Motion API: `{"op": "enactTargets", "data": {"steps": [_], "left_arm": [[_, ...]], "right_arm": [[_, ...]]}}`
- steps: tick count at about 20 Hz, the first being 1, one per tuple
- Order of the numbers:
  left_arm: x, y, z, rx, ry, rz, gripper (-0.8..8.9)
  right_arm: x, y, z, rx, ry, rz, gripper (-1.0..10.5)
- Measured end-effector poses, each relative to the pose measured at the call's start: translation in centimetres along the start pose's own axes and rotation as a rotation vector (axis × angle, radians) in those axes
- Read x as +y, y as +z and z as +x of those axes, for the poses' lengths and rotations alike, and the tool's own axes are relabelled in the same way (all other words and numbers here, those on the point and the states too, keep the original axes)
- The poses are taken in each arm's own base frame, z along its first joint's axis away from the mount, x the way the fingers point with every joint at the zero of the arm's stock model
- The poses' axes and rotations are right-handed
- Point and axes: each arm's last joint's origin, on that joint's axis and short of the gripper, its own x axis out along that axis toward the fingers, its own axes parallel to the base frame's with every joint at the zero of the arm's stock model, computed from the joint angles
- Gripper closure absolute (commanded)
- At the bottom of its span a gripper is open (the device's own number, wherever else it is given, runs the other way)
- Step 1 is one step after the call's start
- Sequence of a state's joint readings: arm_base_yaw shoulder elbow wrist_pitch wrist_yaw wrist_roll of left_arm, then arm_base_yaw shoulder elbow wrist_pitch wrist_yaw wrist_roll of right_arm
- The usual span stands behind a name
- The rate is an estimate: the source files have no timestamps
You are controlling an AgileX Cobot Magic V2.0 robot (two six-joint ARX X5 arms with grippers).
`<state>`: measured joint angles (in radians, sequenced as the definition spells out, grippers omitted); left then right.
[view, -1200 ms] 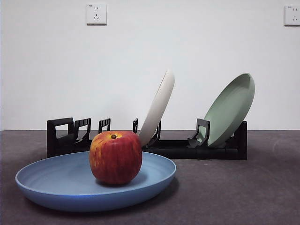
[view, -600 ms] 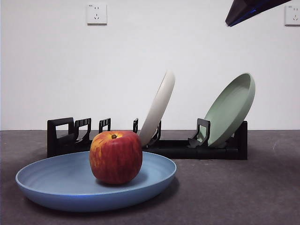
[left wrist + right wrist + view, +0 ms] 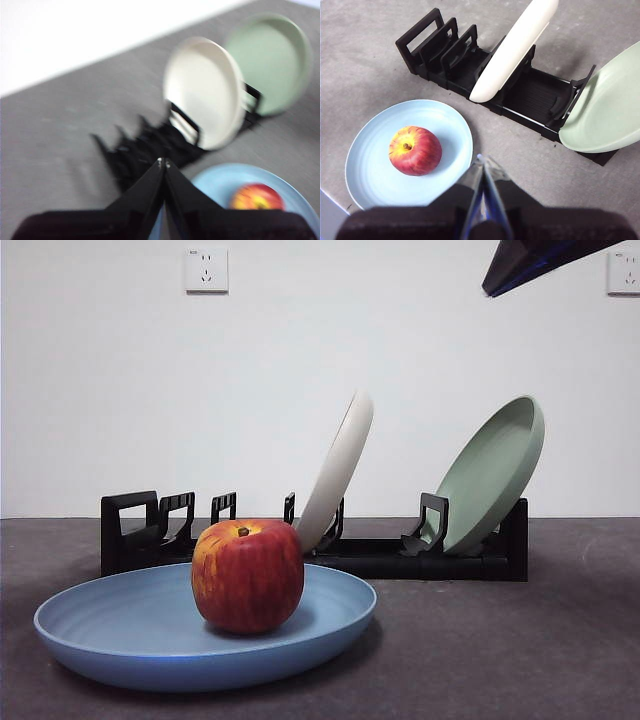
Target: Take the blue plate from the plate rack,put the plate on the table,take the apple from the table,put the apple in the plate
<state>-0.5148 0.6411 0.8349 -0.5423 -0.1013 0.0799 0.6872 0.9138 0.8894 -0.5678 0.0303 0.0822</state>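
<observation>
The apple [image 3: 247, 575] is sitting upright in the blue plate [image 3: 120, 625], stem up, a little toward the plate's right half in the lower left of the front view, and the plate is lying flat on the table [image 3: 500, 650] in front of the plate rack [image 3: 130, 530]. Judging by that, the task is looking finished.

The right claw [image 3: 483, 162] is hanging above the table with its jaws pressed together and holding nothing; in its own view the apple is lying to the left of the jaw tips and the plate's rim is just beside them. The left claw [image 3: 163, 162] is likewise closed tight and empty (its picture is blurred), with the apple showing at the lower right of its frame. Which arm is nearer is hard to judge.

In the front view only a dark tip is showing at the upper right corner, well apart from everything. The cream plate [image 3: 340, 465] and green plate [image 3: 490, 475] are leaning in the rack behind; open table is lying to the right of the blue plate, so a withdrawal upward is looking unobstructed.
</observation>
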Motion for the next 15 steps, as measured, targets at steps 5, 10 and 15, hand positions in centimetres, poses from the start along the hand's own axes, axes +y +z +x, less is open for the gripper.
{"op": "enactTargets", "data": {"steps": [5,10,15], "left_arm": [[2.2,-4.0,-2.2,-0.228,0.124,-0.063,8.16],[2.7,-11.4,-0.2,-0.243,0.272,-0.105,8.16],[2.3,-16.3,1.4,-0.2,0.279,-0.132,8.16]], "right_arm": [[0.0,0.0,0.0,0.0,0.0,0.0,9.5],[0.0,0.0,0.0,0.0,0.0,0.0,9.5],[0.0,0.0,0.0,0.0,0.0,0.0,9.5]]}}
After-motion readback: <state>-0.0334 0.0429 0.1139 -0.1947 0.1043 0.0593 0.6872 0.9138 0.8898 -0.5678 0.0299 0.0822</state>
